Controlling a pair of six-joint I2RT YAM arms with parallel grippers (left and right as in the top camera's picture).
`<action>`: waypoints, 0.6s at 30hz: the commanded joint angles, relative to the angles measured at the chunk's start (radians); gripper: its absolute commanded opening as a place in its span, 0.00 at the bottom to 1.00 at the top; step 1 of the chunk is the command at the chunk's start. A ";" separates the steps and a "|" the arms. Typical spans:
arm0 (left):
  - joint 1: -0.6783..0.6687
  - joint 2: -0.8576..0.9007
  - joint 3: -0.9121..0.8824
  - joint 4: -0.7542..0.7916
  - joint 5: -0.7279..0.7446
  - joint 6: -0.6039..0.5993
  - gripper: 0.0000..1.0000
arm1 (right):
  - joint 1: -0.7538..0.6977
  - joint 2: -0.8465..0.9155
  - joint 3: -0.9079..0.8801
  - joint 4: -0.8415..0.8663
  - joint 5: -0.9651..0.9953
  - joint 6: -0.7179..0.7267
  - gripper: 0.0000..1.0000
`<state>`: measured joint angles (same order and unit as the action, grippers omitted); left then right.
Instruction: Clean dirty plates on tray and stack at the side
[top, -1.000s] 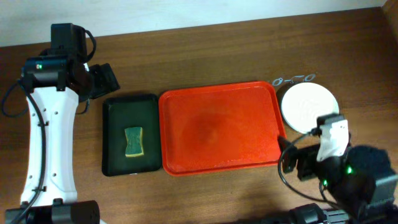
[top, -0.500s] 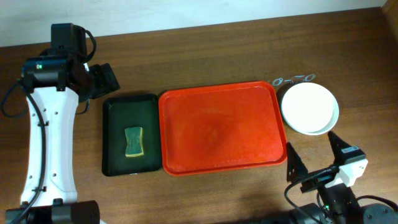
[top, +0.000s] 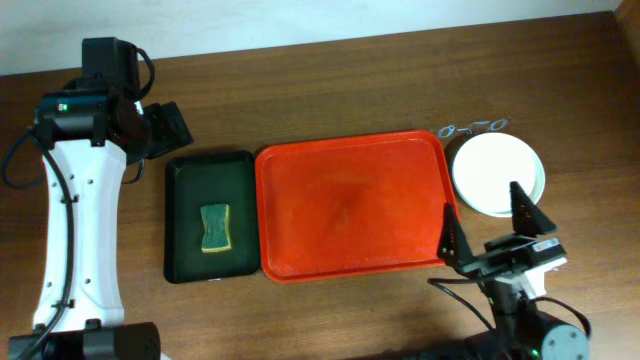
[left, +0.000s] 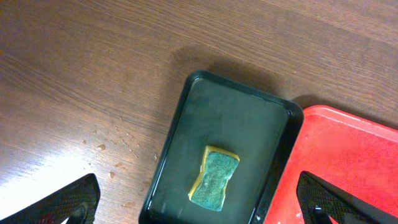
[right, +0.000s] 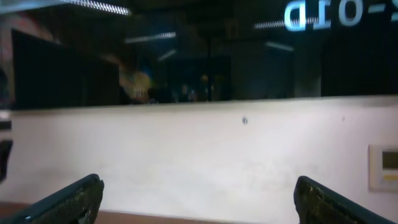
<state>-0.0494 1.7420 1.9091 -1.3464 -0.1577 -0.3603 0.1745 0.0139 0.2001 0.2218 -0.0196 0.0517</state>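
Observation:
The red tray (top: 350, 205) lies bare in the middle of the table; its left edge shows in the left wrist view (left: 354, 162). A white plate (top: 495, 170) sits on the table just right of the tray, with a pale rim showing under its right edge. No pale blue or pale green plate can be made out. My right gripper (top: 487, 228) is open and empty by the tray's front right corner, just in front of the plate. Its wrist view (right: 199, 193) shows only a wall. My left gripper (top: 165, 128) is open and empty, behind the black tray (left: 199, 199).
A small black tray (top: 208, 215) stands against the red tray's left side, with a green and yellow sponge (top: 214, 228) in it. Both show in the left wrist view, the black tray (left: 236, 118) and the sponge (left: 214, 177). A small metal object (top: 472, 127) lies behind the plate.
My right gripper has turned but stayed near the white plate's front edge. Its open fingers now point upward. The left arm has not moved.

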 joint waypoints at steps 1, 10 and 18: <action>0.000 -0.007 0.010 -0.002 -0.004 -0.010 0.99 | -0.019 -0.010 -0.102 0.030 -0.007 0.010 0.99; 0.000 -0.007 0.010 -0.002 -0.004 -0.010 0.99 | -0.039 -0.010 -0.195 -0.156 -0.005 0.007 0.99; 0.000 -0.007 0.010 -0.001 -0.004 -0.010 0.99 | -0.039 -0.010 -0.195 -0.301 0.011 0.004 0.99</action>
<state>-0.0494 1.7420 1.9091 -1.3468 -0.1577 -0.3607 0.1432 0.0120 0.0113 -0.0746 -0.0189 0.0528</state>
